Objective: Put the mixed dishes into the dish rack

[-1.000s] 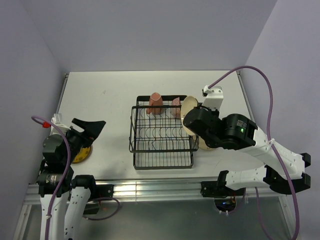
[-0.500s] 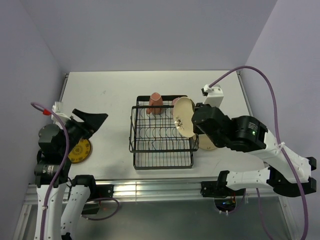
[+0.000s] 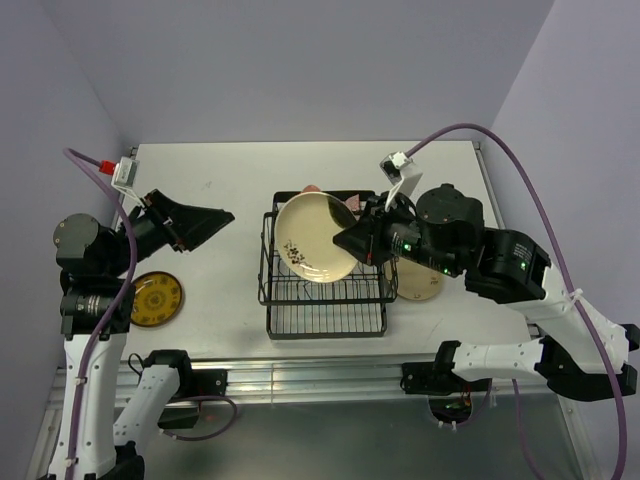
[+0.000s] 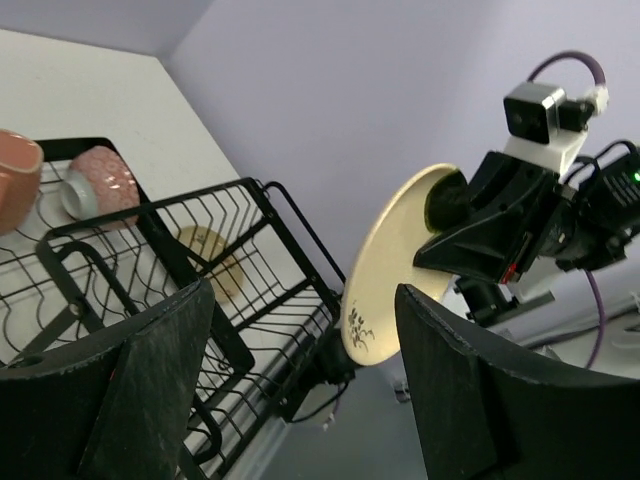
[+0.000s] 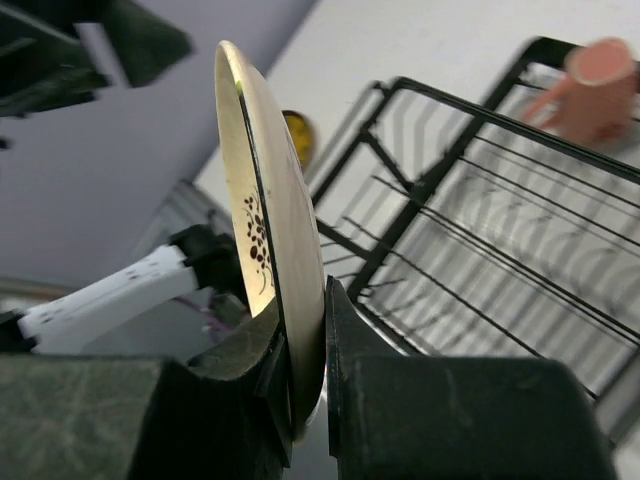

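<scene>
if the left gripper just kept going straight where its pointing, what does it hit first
Probably the rack rim, which shows between the open fingers of the left gripper. If it clears that, the plate in the right gripper comes next; depth is unclear.

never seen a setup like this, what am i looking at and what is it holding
Two robot arms are bolted to a white table. One picture looks down from above; the other two come from cameras on the wrists. The right gripper pinches a cream plate by its rim above the black wire dish rack. The left gripper is open and empty. A pinkish mug and a small bowl sit in the rack. A yellow patterned plate lies left of it, a second cream plate right.
</scene>
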Robot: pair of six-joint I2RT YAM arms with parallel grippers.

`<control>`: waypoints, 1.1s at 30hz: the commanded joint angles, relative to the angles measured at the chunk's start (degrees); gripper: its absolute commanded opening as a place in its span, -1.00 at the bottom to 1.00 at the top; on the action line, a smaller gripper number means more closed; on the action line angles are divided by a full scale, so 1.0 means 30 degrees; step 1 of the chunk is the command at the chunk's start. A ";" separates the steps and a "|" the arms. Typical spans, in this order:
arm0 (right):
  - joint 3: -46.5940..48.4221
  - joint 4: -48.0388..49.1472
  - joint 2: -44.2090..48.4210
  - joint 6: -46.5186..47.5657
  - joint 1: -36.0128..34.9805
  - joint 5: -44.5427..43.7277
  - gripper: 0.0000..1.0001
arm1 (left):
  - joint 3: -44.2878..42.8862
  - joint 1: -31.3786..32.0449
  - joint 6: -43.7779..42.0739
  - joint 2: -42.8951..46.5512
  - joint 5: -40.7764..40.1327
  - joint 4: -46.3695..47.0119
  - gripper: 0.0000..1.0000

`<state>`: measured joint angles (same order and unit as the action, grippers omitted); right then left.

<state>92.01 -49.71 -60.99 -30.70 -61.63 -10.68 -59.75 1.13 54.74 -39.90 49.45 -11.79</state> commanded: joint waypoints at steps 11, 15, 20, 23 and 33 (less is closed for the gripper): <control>-0.0377 0.6843 -0.1024 -0.1222 0.1674 0.9446 -1.00 | -0.0885 0.1792 0.1382 -0.0059 0.4493 0.4546 0.62; -0.0113 0.7166 -0.1612 -0.1427 0.1763 0.9974 -1.00 | -0.0330 0.2319 0.1850 0.0087 0.4610 0.5569 0.63; -0.0259 0.8074 -0.2286 -0.1808 0.1821 1.0795 -1.00 | 0.0081 0.3169 0.1880 0.0087 0.4259 0.5893 0.61; -0.0434 0.8454 -0.2578 -0.1925 0.1821 1.0882 -1.00 | 0.0023 0.3638 0.1647 -0.0029 0.3966 0.5516 0.54; -0.0639 0.8691 -0.2522 -0.2072 0.1938 0.9596 -0.77 | -0.2757 0.4575 -0.2161 -0.0616 0.0160 -0.1718 -1.00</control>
<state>89.56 -28.69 -69.71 -35.94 -55.92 18.44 -63.33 13.67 51.59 -42.57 53.45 -12.67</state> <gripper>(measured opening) 0.186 0.145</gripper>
